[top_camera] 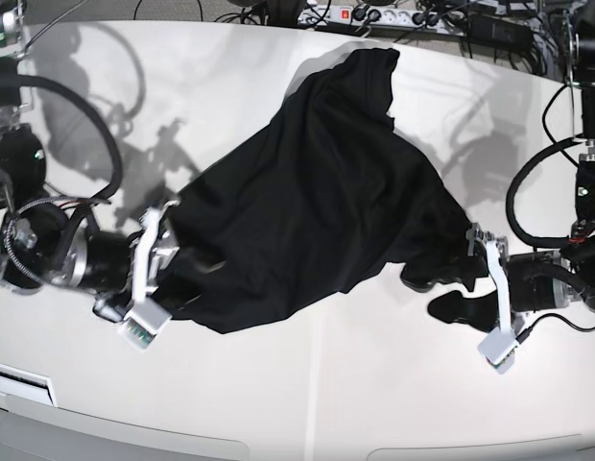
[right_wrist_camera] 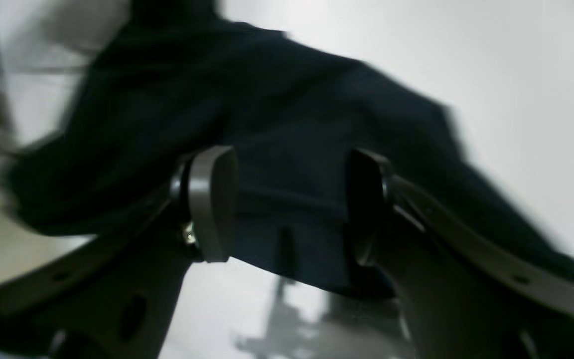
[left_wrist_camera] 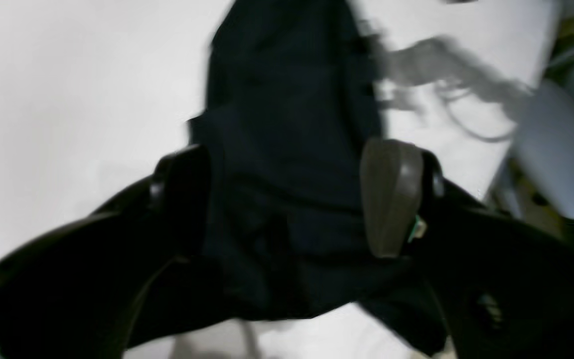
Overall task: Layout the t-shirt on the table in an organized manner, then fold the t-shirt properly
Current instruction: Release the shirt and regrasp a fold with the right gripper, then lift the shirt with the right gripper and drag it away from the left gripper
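Observation:
The black t-shirt (top_camera: 317, 192) lies rumpled on the off-white table (top_camera: 374, 403), running diagonally from the far middle toward the near left. My right gripper (right_wrist_camera: 289, 202) is at the shirt's near-left hem. Its fingers stand wide apart and open, with nothing between them. At the shirt's right-hand corner is my left gripper (left_wrist_camera: 287, 199), also open, with nothing between its spread fingers. Both wrist views are blurred.
A power strip (top_camera: 365, 14) and tangled cables run along the table's far edge. The table's curved front edge (top_camera: 278, 447) is close to both arms. A grey rounded object (left_wrist_camera: 556, 149) sits beyond the table edge in the left wrist view.

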`<state>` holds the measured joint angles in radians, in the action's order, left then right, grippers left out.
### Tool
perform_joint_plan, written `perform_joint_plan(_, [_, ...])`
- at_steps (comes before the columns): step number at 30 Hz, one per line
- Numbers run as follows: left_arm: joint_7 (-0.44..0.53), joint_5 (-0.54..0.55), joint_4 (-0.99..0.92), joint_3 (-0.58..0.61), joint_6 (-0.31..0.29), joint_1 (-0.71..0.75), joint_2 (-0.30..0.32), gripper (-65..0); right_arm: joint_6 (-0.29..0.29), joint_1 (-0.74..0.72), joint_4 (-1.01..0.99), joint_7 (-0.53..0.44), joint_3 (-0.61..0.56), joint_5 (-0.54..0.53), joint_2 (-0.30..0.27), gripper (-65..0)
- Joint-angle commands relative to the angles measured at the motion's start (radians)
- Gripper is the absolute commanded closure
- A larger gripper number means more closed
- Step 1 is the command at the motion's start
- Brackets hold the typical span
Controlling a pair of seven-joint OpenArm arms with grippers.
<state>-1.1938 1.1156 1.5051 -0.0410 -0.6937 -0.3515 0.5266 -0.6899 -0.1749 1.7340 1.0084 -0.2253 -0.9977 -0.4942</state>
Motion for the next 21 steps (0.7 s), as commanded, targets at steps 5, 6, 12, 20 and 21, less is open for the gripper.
perform_joint_plan(5, [0.066, -0.065, 0.007, -0.009, 0.029, -0.026, 0.025, -47.5, -0.008, 0.093, 0.035, 0.035, 0.007, -0.027, 0.156, -36.0])
perform_joint_plan(6, [0.068, -0.071, 0.007, -0.009, 0.029, -0.025, 0.024, -47.5, -0.008, 0.115, 0.040, 0.036, 0.007, 0.000, 0.187, -36.0])
perform_joint_plan(12, [0.068, -0.072, 0.007, -0.008, 0.029, -0.025, 0.025, -47.5, -0.008, 0.220, 0.042, 0.032, -0.020, 0.185, 0.298, -36.0])
perform_joint_plan(20, [0.069, -0.068, 0.007, -0.008, 0.030, -0.025, 0.024, -47.5, 0.143, 0.266, 0.002, 0.033, -0.195, 0.322, 0.298, -36.0])
perform_joint_plan(21, [0.069, -0.068, 0.007, -0.008, 0.030, -0.025, 0.024, -47.5, 0.156, 0.266, -0.011, 0.011, -0.209, 0.323, 0.298, -36.0])
